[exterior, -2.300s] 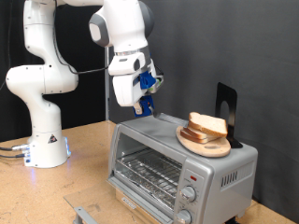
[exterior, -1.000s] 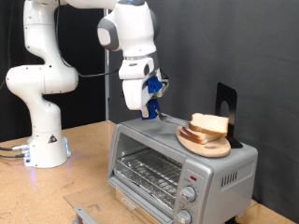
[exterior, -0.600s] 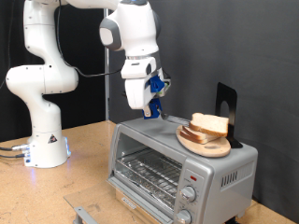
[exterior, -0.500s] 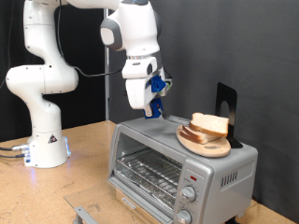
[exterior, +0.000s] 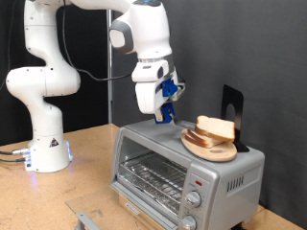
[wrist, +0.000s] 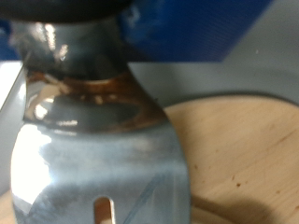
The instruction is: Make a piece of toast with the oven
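The silver oven [exterior: 230,178] stands on the wooden table, its wire rack [exterior: 153,175] showing at the front. On its roof, a round wooden plate [exterior: 205,149] carries a stack of bread slices [exterior: 215,128]. A single piece of toast apart from that stack is out of view. My gripper [exterior: 163,118] hangs tips-down just over the oven roof, slightly to the exterior view's left of the plate, with a metal spatula held between its fingers. The wrist view is filled by the blurred metal spatula blade, with the wooden plate [wrist: 245,159] beside it.
A black upright stand [exterior: 231,110] rises behind the plate. Two round knobs [exterior: 194,199] sit on the oven's front panel. The arm's white base [exterior: 43,149] stands at the exterior view's left. A grey flat piece [exterior: 86,220] lies at the table's front edge.
The gripper has travelled towards the exterior view's right and slightly down, from over the oven's left end to close beside the plate of bread. The top bread slice has shifted slightly to the right; the oven has not moved.
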### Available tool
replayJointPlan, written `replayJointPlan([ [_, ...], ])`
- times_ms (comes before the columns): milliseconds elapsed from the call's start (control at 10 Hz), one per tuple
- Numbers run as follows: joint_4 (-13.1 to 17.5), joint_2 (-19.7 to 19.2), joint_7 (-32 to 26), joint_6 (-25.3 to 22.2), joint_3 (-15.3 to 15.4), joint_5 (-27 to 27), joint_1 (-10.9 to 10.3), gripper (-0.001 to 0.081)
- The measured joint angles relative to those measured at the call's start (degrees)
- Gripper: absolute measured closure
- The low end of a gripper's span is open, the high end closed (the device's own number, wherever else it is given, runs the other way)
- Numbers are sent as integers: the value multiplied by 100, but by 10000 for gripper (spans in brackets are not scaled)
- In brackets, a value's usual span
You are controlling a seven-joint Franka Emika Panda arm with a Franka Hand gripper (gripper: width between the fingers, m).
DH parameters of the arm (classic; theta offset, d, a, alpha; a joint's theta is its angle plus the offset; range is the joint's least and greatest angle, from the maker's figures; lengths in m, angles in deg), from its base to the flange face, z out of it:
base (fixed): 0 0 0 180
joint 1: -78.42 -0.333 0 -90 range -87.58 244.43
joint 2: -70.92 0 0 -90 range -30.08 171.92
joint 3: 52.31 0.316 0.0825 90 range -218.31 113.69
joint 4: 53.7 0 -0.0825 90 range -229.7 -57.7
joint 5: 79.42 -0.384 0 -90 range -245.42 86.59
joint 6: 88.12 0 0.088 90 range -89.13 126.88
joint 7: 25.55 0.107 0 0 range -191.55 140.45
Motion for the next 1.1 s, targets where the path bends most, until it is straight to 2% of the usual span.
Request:
replayJointPlan([
  [700, 535, -662, 557, 189, 100, 544, -2, 413],
  [900, 501, -756, 448, 578, 127, 524, -2, 413],
  [1100, 344, -753, 54, 980, 133, 278, 1, 413],
])
